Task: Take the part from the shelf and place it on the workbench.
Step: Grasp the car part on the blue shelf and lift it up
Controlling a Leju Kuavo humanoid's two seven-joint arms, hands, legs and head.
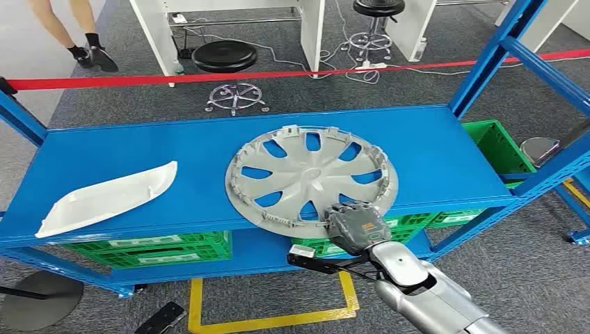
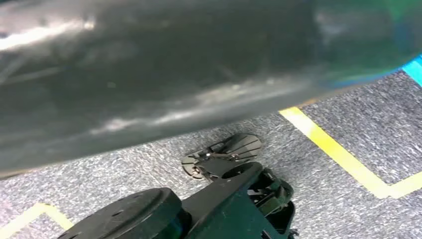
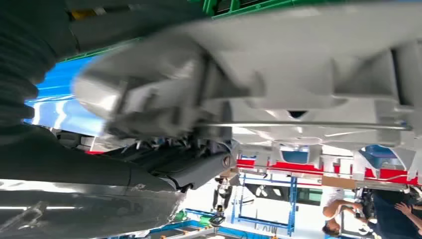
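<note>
Blue metal shelf (image 1: 174, 149) carries grey plastic wheel cover (image 1: 311, 177) near front edge, right of centre; white curved plastic panel (image 1: 108, 198) lies left, well apart.

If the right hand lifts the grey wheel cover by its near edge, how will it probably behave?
The wheel cover is likely light and fairly stiff: it looks like thin moulded plastic with open spokes. Held only at the near rim by the right hand, the wide disc will probably droop or swing. Lying flat on the blue shelf, it should slide, not roll.
</note>
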